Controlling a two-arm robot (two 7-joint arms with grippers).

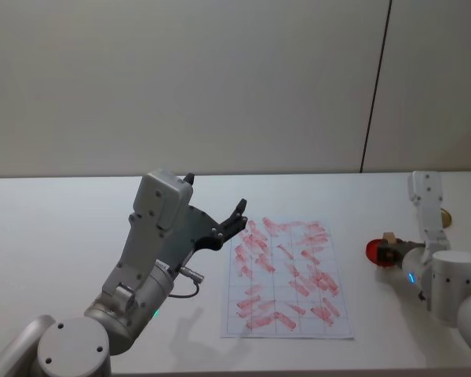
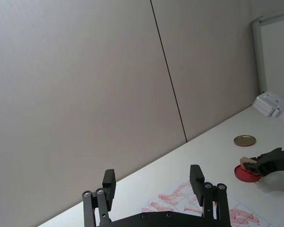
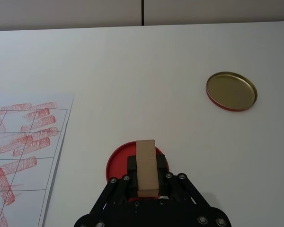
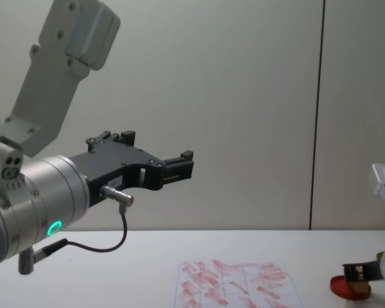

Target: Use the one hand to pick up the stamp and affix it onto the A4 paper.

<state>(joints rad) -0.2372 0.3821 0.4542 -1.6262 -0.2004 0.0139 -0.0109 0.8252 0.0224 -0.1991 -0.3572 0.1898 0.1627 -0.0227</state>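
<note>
The stamp [image 3: 146,166], a small tan wooden block, sits between the black fingers of my right gripper [image 3: 146,163], which is shut on it. It is held over the flat red ink pad [image 3: 116,165], low at the table's right; whether it touches the pad I cannot tell. In the head view the right gripper [image 1: 388,253] is right of the A4 paper [image 1: 286,275], a white gridded sheet full of red stamp marks. My left gripper [image 1: 216,195] hangs open and empty in the air by the paper's left side.
A gold round lid [image 3: 231,91] lies on the white table beyond the ink pad, towards the wall. The left arm's big silver wrist with its cable [image 4: 109,244] looms over the table's left half.
</note>
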